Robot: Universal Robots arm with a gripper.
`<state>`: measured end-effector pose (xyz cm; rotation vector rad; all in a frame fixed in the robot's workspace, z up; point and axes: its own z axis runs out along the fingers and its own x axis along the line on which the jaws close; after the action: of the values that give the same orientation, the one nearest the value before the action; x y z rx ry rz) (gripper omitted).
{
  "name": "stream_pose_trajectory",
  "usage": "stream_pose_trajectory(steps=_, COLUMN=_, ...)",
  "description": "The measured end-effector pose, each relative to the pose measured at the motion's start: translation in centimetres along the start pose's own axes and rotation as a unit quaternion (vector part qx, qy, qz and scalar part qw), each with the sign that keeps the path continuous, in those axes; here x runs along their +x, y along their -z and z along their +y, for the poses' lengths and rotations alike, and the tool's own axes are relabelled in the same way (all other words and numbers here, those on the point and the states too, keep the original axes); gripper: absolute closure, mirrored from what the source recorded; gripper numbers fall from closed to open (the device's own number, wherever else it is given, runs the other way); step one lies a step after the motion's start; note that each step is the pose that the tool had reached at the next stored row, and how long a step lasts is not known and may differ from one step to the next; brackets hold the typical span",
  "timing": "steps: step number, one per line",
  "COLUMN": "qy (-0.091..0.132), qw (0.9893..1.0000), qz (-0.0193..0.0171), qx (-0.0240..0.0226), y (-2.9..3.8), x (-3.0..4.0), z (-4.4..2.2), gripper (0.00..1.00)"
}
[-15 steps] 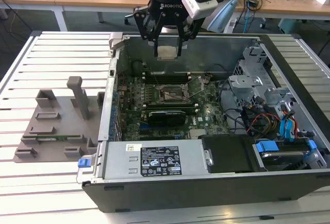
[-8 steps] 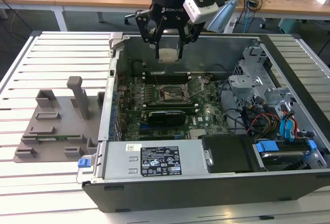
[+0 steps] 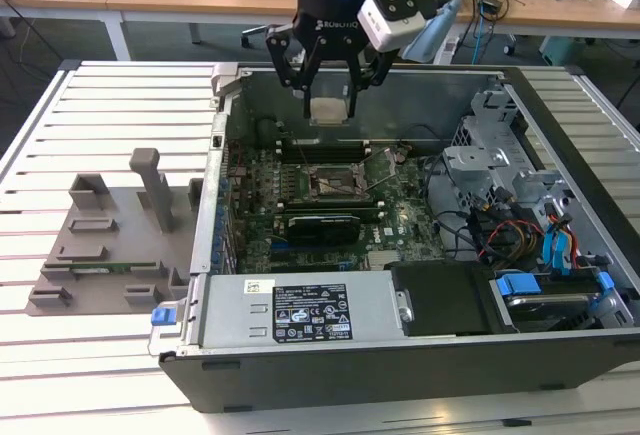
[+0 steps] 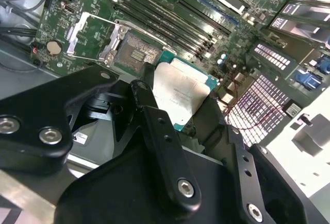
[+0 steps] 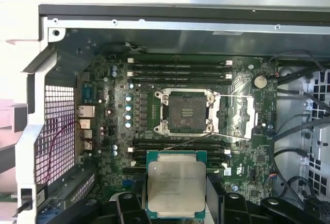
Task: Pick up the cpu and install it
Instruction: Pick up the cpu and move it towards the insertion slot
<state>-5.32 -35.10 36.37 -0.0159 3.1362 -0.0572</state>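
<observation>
1. Slats of the counter [image 3: 100, 105] carry a grey holder tray [image 3: 110, 245] at the exterior view's left, just beside the open computer case [image 3: 400, 375] and well apart from the work.
2. Over the middle of the case, the end effector [image 3: 330, 103] hangs high above the board, near the far wall, clenched on the cpu [image 3: 328, 111]. The step in hand looks like carrying the chip to the socket [image 3: 335, 183], which stands open with its plate swung aside.
3. Done well, this calls for a level chip, its edges square to the socket frame and its corner marks matched. It should come straight down with no sideways slide, since bare socket contacts would likely bend under a scrape.
4. The cpu sits between the two fingers, pinched by opposite edges, silver face towards the wrist cameras. In the first wrist view it is not yet over the socket [image 5: 186, 112]; memory slots [image 5: 170, 145] lie between them.
5. At the exterior view's right, the drive cage [image 3: 490, 155] and loose cables [image 3: 500, 235] lie apart from the socket.
</observation>
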Motion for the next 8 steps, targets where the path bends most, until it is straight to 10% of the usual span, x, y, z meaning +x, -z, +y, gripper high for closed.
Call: stream_pose_trajectory(steps=8, qy=0.0, qw=1.0, qz=0.0003, qx=0.0, y=-0.73, x=-0.58, z=0.09, gripper=0.45)
